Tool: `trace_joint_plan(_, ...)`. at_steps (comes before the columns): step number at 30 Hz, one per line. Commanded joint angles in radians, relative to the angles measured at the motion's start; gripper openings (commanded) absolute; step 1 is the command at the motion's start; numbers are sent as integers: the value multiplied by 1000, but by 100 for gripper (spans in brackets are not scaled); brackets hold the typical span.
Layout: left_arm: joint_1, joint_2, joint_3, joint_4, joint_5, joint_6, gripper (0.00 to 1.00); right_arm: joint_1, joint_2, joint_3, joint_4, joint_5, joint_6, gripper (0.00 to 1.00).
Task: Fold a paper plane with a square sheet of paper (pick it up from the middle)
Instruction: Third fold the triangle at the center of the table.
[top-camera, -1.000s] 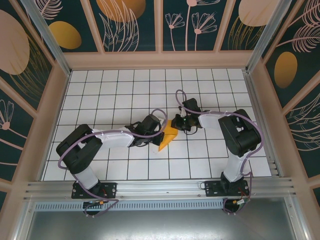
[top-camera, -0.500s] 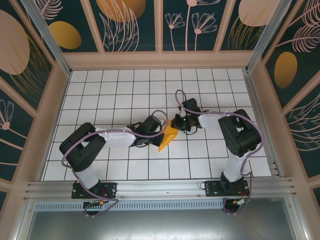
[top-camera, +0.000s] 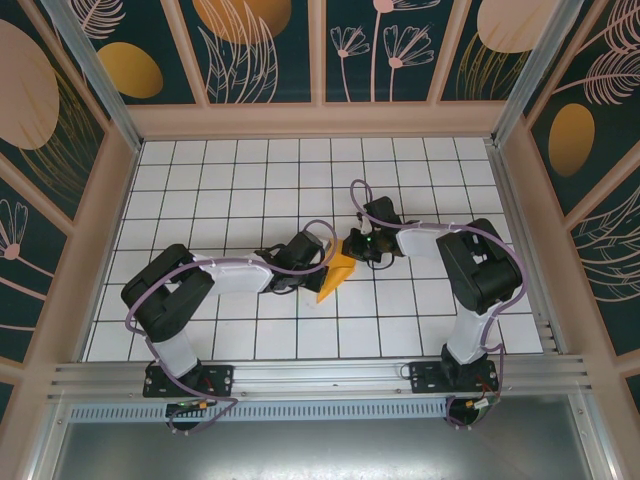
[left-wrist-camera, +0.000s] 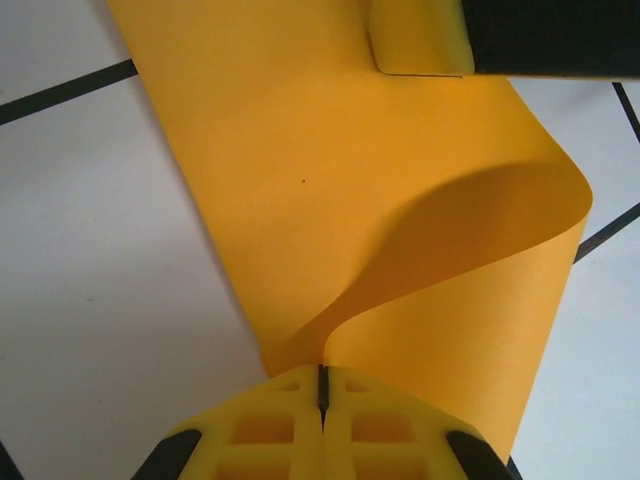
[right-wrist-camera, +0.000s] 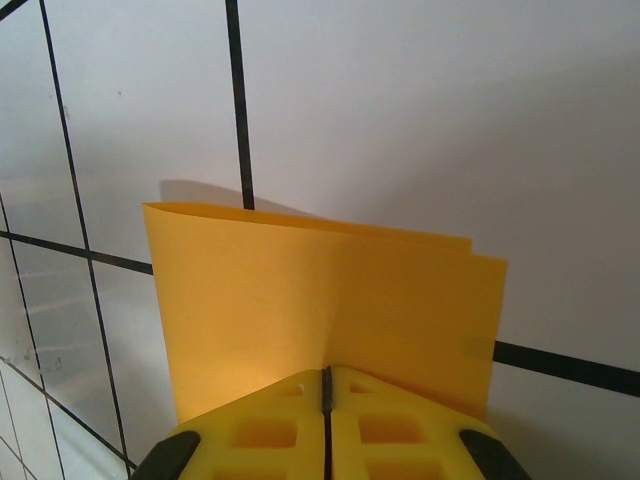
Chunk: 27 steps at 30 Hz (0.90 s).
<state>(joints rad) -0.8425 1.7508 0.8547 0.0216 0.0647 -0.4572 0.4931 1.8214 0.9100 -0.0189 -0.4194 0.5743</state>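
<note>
Held the square sheet of paper (top-camera: 336, 272) just below the centre of the overhead frame, over the white gridded table (top-camera: 230, 180), with the left gripper (top-camera: 323, 262) at its left side and the right gripper (top-camera: 352, 247) at its upper end. At bottom centre of the left wrist view, pinched the sheet (left-wrist-camera: 330, 180) in the left gripper (left-wrist-camera: 322, 388), jaws pressed together, with a loop of paper curling up to the right from the seam. At bottom centre of the right wrist view, clamped the doubled sheet (right-wrist-camera: 320, 290) likewise in the right gripper (right-wrist-camera: 326, 388), jaws pressed together, with the fold at the left.
</note>
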Motion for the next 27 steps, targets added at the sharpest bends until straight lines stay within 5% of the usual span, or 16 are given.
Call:
trace_joint_plan(1,8,21,26,-20,-22,-4,0,16,29,-7,-69,57,-8,10)
trace_joint_plan(27,8,-8,-8,-12,-12,-28,1,19,32,-10,-77,68,-5,10)
